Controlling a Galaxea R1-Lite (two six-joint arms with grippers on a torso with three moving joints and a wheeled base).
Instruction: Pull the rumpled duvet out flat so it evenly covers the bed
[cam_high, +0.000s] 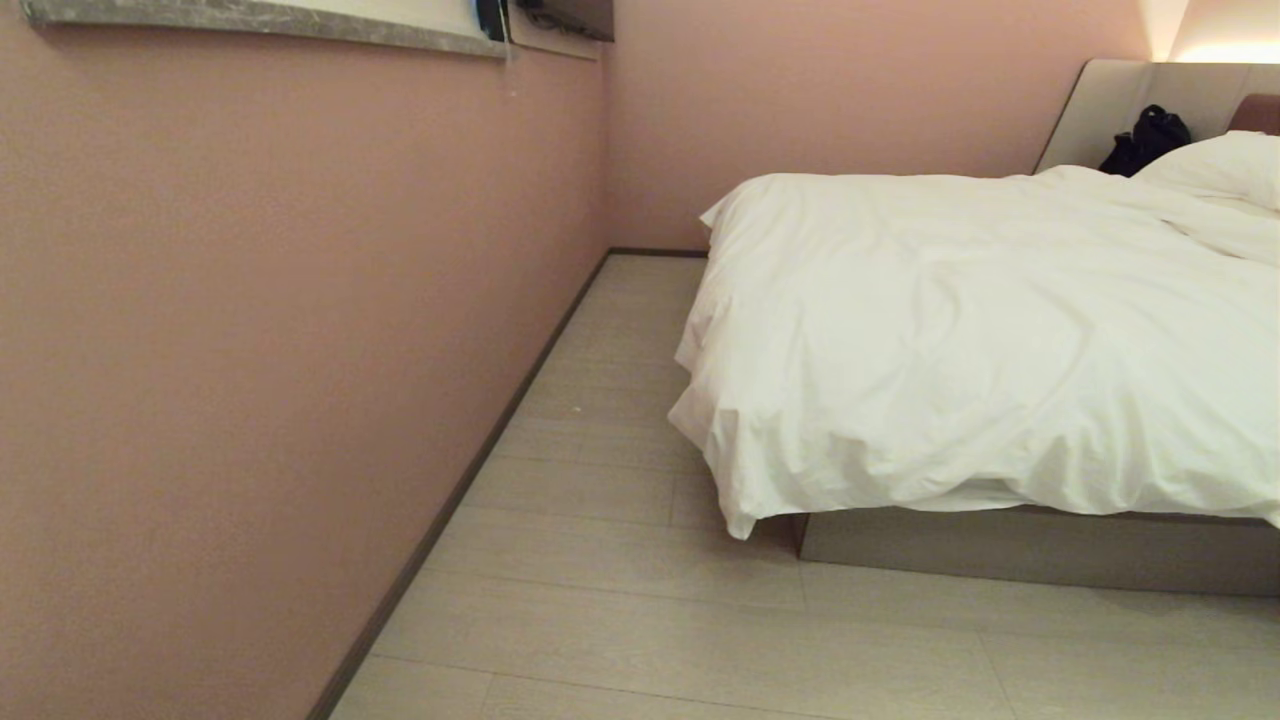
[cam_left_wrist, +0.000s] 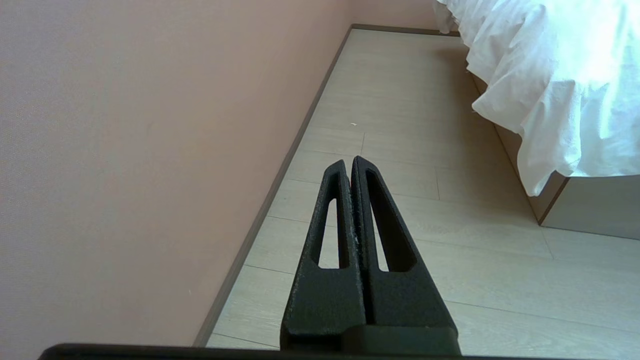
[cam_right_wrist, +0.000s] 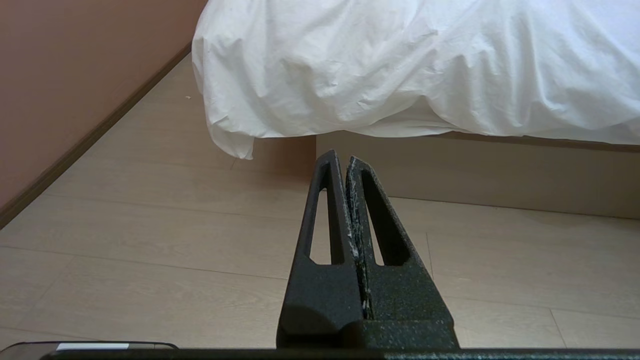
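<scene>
Both tools, left tool (cam_left_wrist: 350, 162) and right tool (cam_right_wrist: 340, 160), are pressed together over the floor (cam_high: 620, 620), empty. I've started nothing: duvet (cam_high: 960, 340) overhangs the bed (cam_high: 1040, 550) corner; next I approach it.

An open strip of pale wood-plank floor (cam_high: 600, 420) is seen at centre frame, bounded on the left by the pink wall (cam_high: 250, 350) and on the right by the overhanging puffy white duvet (cam_high: 950, 350).
</scene>
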